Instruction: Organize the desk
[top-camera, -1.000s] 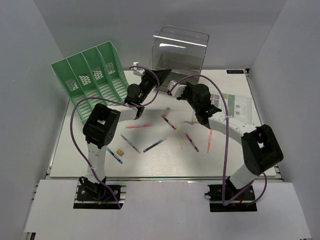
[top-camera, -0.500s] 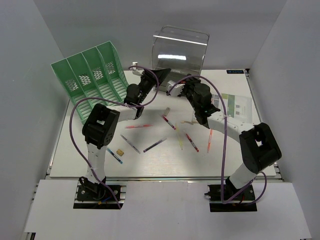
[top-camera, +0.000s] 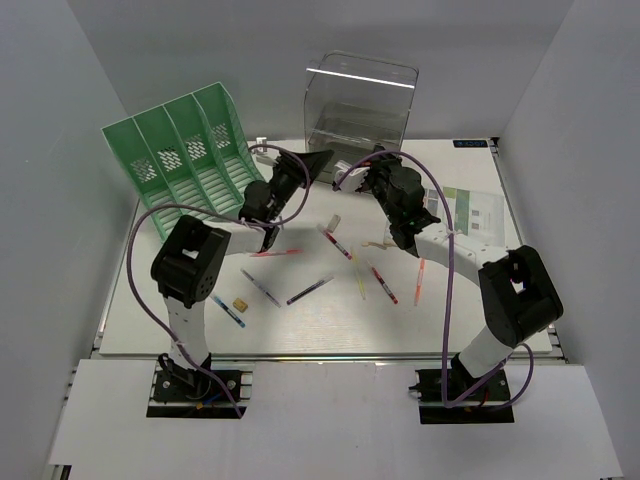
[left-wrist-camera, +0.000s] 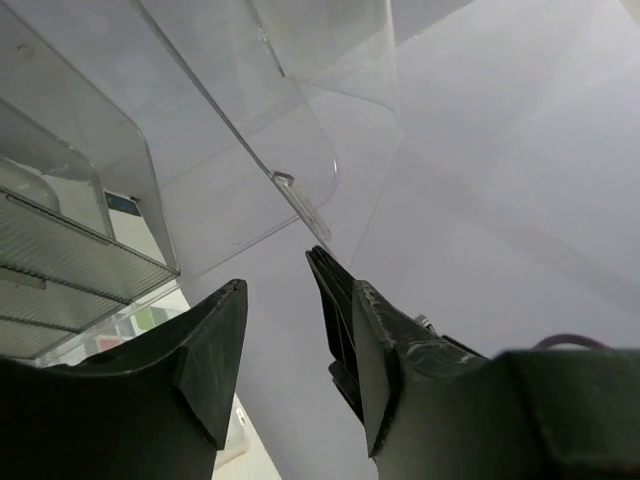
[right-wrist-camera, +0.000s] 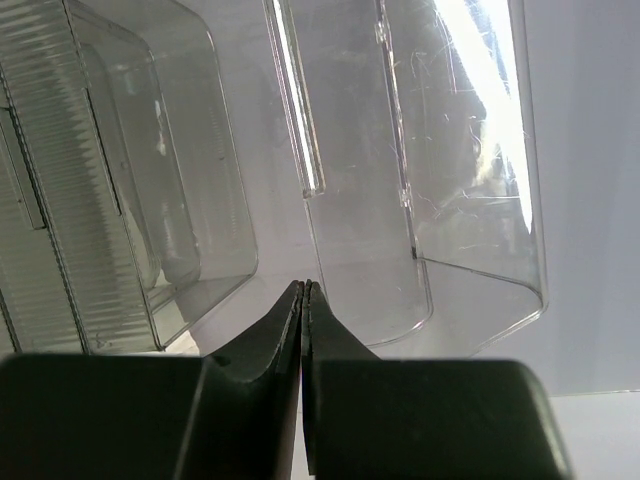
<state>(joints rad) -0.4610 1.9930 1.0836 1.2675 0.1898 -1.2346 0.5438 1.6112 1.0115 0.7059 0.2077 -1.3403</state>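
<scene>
Within the last second the left arm has been drawn back toward 8 o'clock, so that the left fingers (left-wrist-camera: 228, 310) are carried away from the clear drawer box (top-camera: 358, 100) at 12 o'clock. They are held apart, with nothing between them. The right fingers (right-wrist-camera: 303, 300) have been brought up toward the same box and are pressed tip to tip, with nothing gripped. It is judged that the box front is being left to the right arm.

The desk (top-camera: 330, 325), the white surface under both arms, is not yet tidied. Pens (top-camera: 310, 290) are scattered across its middle, a small yellow piece (top-camera: 240, 302) lies at 8 o'clock and a printed sheet (top-camera: 478, 215) at 3 o'clock. The green file rack (top-camera: 185, 150) stands at 10 o'clock. Both arms are stretched past the pens, which lie mostly in the open between them.
</scene>
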